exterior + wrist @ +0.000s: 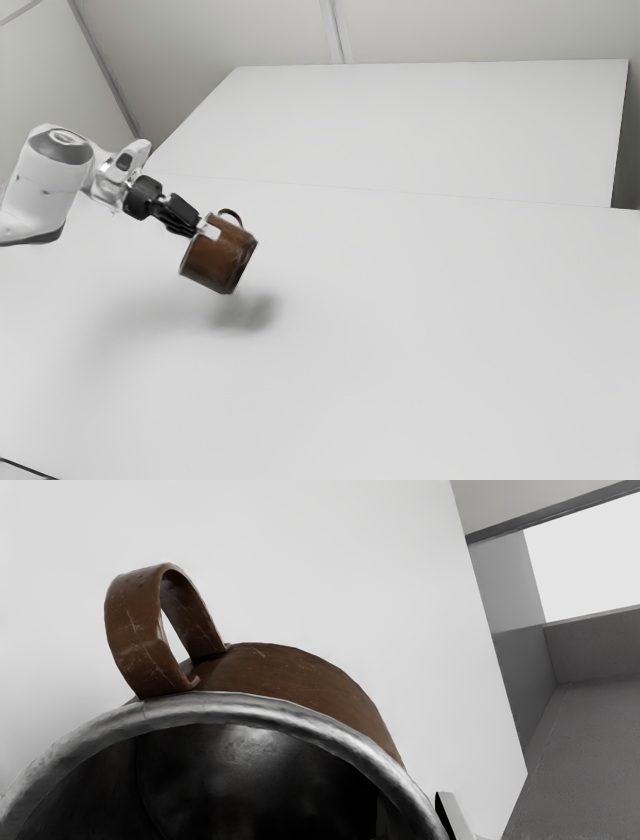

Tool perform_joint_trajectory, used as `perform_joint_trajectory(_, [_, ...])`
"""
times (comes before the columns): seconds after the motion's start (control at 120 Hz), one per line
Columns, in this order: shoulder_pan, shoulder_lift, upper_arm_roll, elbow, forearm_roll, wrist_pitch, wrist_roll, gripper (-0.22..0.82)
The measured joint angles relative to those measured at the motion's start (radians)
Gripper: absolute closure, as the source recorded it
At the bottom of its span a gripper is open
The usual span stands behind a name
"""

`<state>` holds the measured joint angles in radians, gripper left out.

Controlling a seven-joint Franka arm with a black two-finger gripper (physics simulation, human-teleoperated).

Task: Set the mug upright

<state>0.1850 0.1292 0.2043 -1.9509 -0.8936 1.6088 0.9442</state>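
Observation:
The black gripper (pixel 205 229) holds the brown mug (pixel 222 262) above the table, with a shadow on the surface below it. Tilted well over, the mug has its open end facing back toward the arm at the exterior view's left and its handle on the upper side. In the wrist view, the gripper (pixel 419 816) pinches the wall of the mug (pixel 300 677) near its metal rim, one finger outside and the other dimly visible inside. The dark interior faces the hand camera, and the handle (pixel 135 630) stands out from the side.
A broad white table (pixel 420 350) extends beneath the arm and mug. Behind it is another pale flat surface (pixel 400 120), with walls beyond. A dark strip at the table's edge shows at the exterior view's lower left corner.

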Motion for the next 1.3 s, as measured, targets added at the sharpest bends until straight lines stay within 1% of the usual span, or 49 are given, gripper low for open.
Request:
perform_joint_trajectory(0.167, [-0.017,-0.010,-0.097,0.093,0.324,0.108,-0.125,0.77])
perform_joint_trajectory(0.425, [-0.019,-0.010,-0.225,0.100,0.701,0.254,-0.338,0.77])
perform_joint_trajectory(0.517, [-0.026,-0.009,-0.238,0.062,0.764,0.314,-0.410,0.77])
perform_joint_trajectory(0.633, [-0.024,-0.019,-0.241,-0.031,0.809,0.409,-0.488,0.77])
perform_joint_trajectory(0.775, [-0.026,-0.030,-0.280,-0.102,0.904,0.496,-0.587,0.77])
perform_joint_trajectory(0.942, [-0.029,-0.023,-0.293,-0.176,0.947,0.574,-0.687,0.77])
perform_joint_trajectory(1.067, [-0.028,-0.014,-0.294,-0.201,0.958,0.609,-0.752,0.77])
perform_joint_trajectory(1.133, [-0.029,-0.010,-0.295,-0.209,0.954,0.620,-0.778,0.70])
perform_joint_trajectory(1.242, [-0.029,0.001,-0.297,-0.212,0.947,0.631,-0.811,0.46])
perform_joint_trajectory(1.3, [-0.030,-0.002,-0.299,-0.212,0.945,0.635,-0.827,0.35])
